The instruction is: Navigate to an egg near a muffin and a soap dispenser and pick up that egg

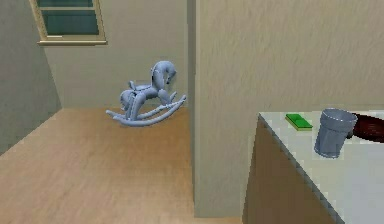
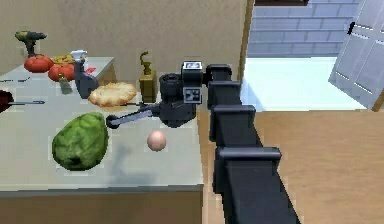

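**Stretch arm reaches over kitchen counter, egg lying by its gripper**

A pale pinkish-tan egg (image 2: 157,140) lies on a light grey countertop (image 2: 120,170), near the counter's right edge in the arm side view. It reads as a smooth, nearly round blob, so its long axis and the way it points cannot be made out.

Just beyond it sits the gripper (image 2: 112,122). Its dark body lies level over the counter, and 2 thin fingers (image 2: 126,119) run toward the view's left. Whether the gripper touches the egg cannot be told. Nor can the pincer's state, or whether it holds anything.

The arm (image 2: 235,140), a dark square bar of stepped blocks, rises from the bottom edge. 2 small white marker squares (image 2: 191,94) stand at its far end.

Left of the egg rests a crinkled green head of lettuce (image 2: 80,141). Behind the fingers lies a tan baked mound (image 2: 112,95), and right of that stands an olive soap dispenser (image 2: 147,78) with a curved pump spout. Farther back are 2 glossy red tomatoes (image 2: 40,62) and a dark bottle (image 2: 28,40). A white panelled door (image 2: 360,60) stands beyond a wood floor (image 2: 320,150).

In the forward view, a blue-grey rocking horse (image 1: 148,95) stands on the wood floor below a framed window (image 1: 68,20). At the right, a grey cup (image 1: 335,131) and a flat green object (image 1: 298,121) rest on a counter corner (image 1: 300,175).
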Available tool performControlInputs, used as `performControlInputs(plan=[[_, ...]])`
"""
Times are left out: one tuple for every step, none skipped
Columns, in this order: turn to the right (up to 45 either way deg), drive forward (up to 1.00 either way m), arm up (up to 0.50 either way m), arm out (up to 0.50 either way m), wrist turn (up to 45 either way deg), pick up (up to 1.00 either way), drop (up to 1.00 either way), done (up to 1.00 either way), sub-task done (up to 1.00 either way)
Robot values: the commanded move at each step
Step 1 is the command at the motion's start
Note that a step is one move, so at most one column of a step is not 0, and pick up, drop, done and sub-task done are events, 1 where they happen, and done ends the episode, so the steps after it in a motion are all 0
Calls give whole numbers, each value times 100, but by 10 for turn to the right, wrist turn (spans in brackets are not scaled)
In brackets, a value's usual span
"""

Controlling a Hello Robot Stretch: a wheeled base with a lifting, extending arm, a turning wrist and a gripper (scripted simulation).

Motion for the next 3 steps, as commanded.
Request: performControlInputs(plan=[[0, 0, 0, 0, 180, 0, 0, 0, 0], [0, 0, -12, 0, 0, 0, 0, 0, 0], [0, 0, 0, 0, 0, 100, 0, 0, 0]])
